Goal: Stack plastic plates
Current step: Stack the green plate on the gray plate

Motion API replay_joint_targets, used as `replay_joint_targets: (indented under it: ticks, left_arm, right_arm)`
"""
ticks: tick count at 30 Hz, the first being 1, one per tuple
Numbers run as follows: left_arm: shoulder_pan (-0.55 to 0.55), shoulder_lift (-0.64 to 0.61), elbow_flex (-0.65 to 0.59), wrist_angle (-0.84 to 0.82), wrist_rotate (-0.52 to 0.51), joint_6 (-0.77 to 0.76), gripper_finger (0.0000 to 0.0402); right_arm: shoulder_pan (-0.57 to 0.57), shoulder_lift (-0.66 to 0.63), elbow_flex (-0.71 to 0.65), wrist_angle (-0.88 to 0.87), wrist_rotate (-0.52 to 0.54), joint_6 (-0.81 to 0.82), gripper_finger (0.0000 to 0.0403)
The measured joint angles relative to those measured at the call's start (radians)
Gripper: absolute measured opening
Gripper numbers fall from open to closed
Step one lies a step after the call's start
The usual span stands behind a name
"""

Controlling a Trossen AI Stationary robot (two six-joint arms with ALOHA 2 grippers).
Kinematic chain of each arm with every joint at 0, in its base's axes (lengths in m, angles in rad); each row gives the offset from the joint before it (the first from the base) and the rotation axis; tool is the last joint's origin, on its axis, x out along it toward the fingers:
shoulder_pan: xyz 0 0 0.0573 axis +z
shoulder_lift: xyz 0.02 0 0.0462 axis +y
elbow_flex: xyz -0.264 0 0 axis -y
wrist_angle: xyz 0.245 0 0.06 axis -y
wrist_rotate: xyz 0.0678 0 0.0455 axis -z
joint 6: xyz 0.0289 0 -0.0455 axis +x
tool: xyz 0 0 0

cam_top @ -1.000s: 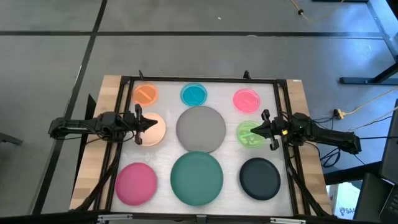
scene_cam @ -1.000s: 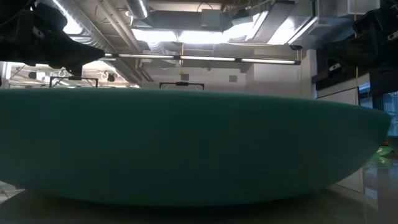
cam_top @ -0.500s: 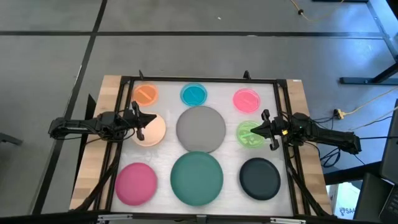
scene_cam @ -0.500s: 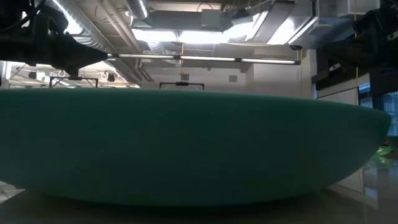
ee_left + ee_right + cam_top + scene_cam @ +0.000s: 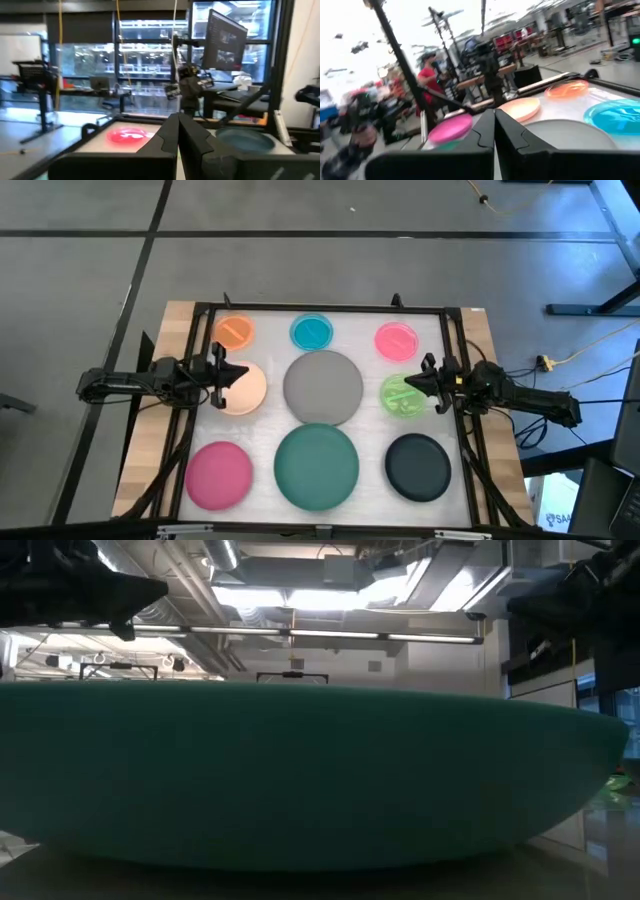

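Nine plates lie flat and apart on the white table top: small orange [image 5: 235, 332], blue [image 5: 312, 332] and pink [image 5: 396, 339] in the far row; peach [image 5: 250, 392], grey [image 5: 322, 386] and green [image 5: 398, 400] in the middle; magenta [image 5: 219, 474], teal [image 5: 316, 465] and black [image 5: 417, 467] in the near row. My left gripper [image 5: 235, 376] is shut and hovers over the peach plate's left part. My right gripper [image 5: 407, 383] is shut and hovers over the green plate. The teal plate [image 5: 300, 780] fills the low view, with both arms high above it.
A dark metal frame [image 5: 320, 308] runs around the white top, and wooden table edges [image 5: 160, 400] show beyond it on both sides. In the right wrist view, the peach plate [image 5: 520, 107], orange plate [image 5: 567, 89] and magenta plate [image 5: 451, 127] lie ahead of the fingers.
My left gripper has risen a little. My right gripper has shifted slightly toward the far edge. No plate has moved.
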Motion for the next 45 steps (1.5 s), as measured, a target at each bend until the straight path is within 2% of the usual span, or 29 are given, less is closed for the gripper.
replay_joint_targets:
  ticks: [6, 19, 26, 32, 41, 45]
  left_arm:
    - [0.0, 0.046, 0.0, 0.0, -0.005, -0.024, 0.0]
    - [0.0, 0.052, 0.0, 0.03, -0.007, 0.014, 0.0]
    - [0.0, 0.052, 0.0, 0.029, -0.007, -0.024, 0.0]
    - [0.0, 0.052, 0.0, 0.024, -0.006, -0.107, 0.0]
    - [0.0, 0.052, 0.0, 0.014, 0.024, -0.128, 0.0]
    - [0.0, 0.052, 0.0, 0.015, 0.009, -0.128, 0.0]
  right_arm:
    - [0.0, 0.195, 0.093, 0.021, 0.081, -0.04, 0.0001]
    - [0.01, 0.737, 0.382, 0.071, 0.058, -0.134, 0.0001]
    - [0.152, 0.983, 0.531, 0.064, 0.161, -0.229, 0.0001]
    - [0.27, 1.164, 0.688, -0.032, 0.251, -0.314, 0.0001]
    - [0.304, 1.346, 0.791, -0.011, 0.221, -0.153, 0.0002]
    - [0.321, 1.416, 0.804, -0.008, 0.192, -0.102, 0.003]
